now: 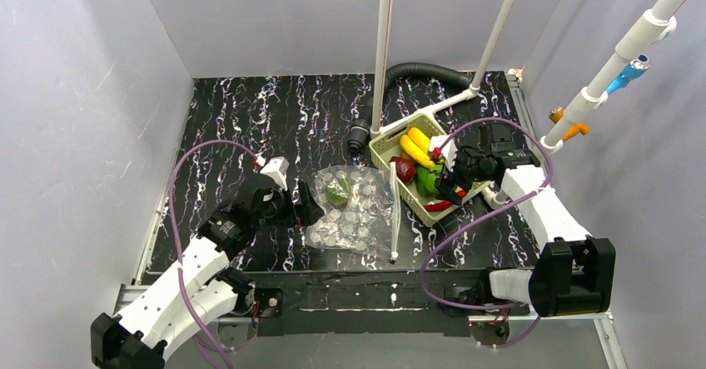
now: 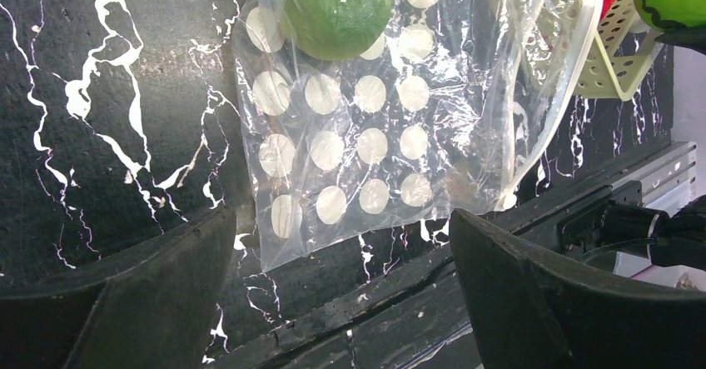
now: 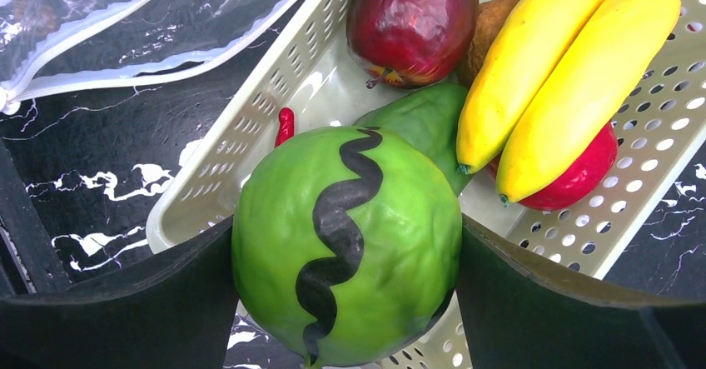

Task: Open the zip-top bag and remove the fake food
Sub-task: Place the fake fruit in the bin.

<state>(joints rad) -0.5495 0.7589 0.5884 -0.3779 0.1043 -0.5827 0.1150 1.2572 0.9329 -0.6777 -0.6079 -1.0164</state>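
Black marbled tabletop lies bare to the left and back, closed in by grey walls on three sides. A dark hose curls at the back, near the basket. The middle and right are crowded.

The bag lies flat at the centre, its lower corner close to the table's near edge. Its white zip edge is on the side facing the basket, and the two strips lie apart, so the mouth gapes. One green fruit sits inside the bag, at the end away from the near edge.

The left gripper is just left of the bag with its jaws wide apart, holding nothing.

The basket stands just right of the bag, toward the table's right edge. It holds two bananas, a dark red fruit, a red piece under the bananas, a green piece and a chili tip against the wall.

The right gripper is over the basket's near corner. It is open around a green ball with a black wavy stripe, a finger on each side.
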